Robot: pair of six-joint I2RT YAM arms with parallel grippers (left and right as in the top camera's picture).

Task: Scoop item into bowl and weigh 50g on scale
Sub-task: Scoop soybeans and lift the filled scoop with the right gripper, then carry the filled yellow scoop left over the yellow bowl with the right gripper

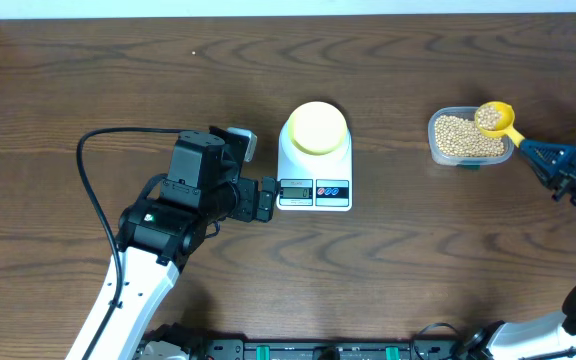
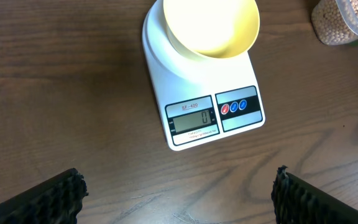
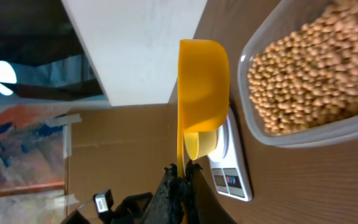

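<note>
The pale yellow bowl (image 1: 317, 127) sits empty on the white scale (image 1: 314, 190), whose display reads 0 in the left wrist view (image 2: 194, 119); the bowl shows there too (image 2: 211, 25). The beans (image 1: 460, 136) fill a clear plastic tub (image 1: 435, 148). My right gripper (image 1: 546, 152) is shut on the handle of a bright yellow scoop (image 1: 494, 118), held above the tub with beans in it. In the right wrist view the scoop (image 3: 202, 81) is edge-on beside the tub's beans (image 3: 309, 68). My left gripper (image 1: 267, 199) is open and empty, just left of the scale's front.
The left arm's cable (image 1: 98, 150) loops over the table on the left. The tub's corner shows at the top right of the left wrist view (image 2: 347, 22).
</note>
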